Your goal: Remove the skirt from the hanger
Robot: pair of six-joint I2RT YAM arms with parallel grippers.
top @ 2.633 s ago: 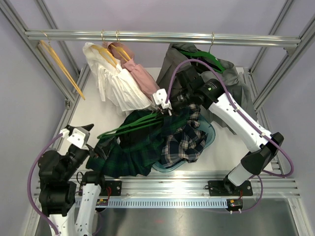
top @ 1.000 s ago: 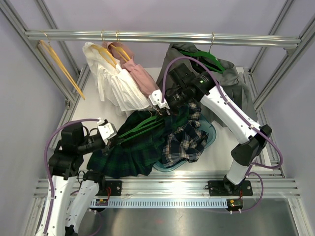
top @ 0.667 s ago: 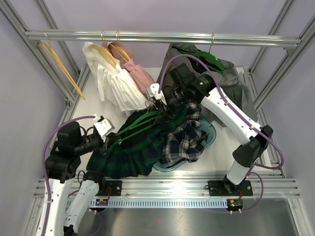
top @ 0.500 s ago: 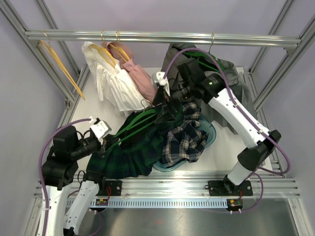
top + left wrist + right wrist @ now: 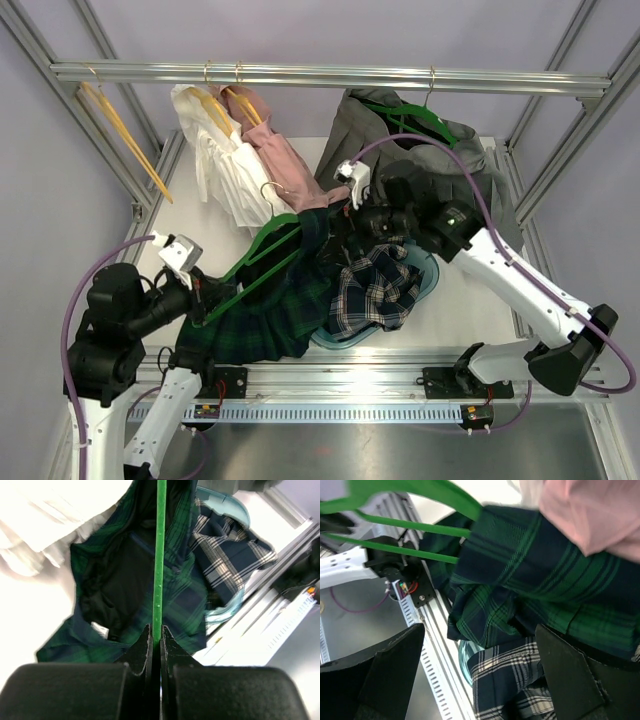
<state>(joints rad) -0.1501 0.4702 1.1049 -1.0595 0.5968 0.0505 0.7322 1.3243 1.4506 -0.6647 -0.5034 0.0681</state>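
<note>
The green hanger point(image 5: 262, 252) slants across the middle of the table, its hook point(image 5: 270, 190) near the pink garment. My left gripper point(image 5: 203, 292) is shut on the hanger's lower bar point(image 5: 160, 555). The dark green plaid skirt point(image 5: 285, 300) lies heaped under it, and one fold point(image 5: 530, 580) still wraps the hanger's far end. My right gripper point(image 5: 338, 222) hovers over that fold, jaws wide open with nothing between them point(image 5: 480, 680).
A light blue basin point(image 5: 432, 275) right of the skirt holds a navy and white plaid garment point(image 5: 375, 290). White point(image 5: 225, 170) and pink point(image 5: 280, 160) garments and a grey one point(image 5: 450, 150) hang from the rail point(image 5: 320, 75). A bare wooden hanger point(image 5: 125, 135) hangs at left.
My right gripper has opened, let go of the hanger and drawn back to the right. My left gripper has pulled the hanger toward the near left, and its hook end has risen.
</note>
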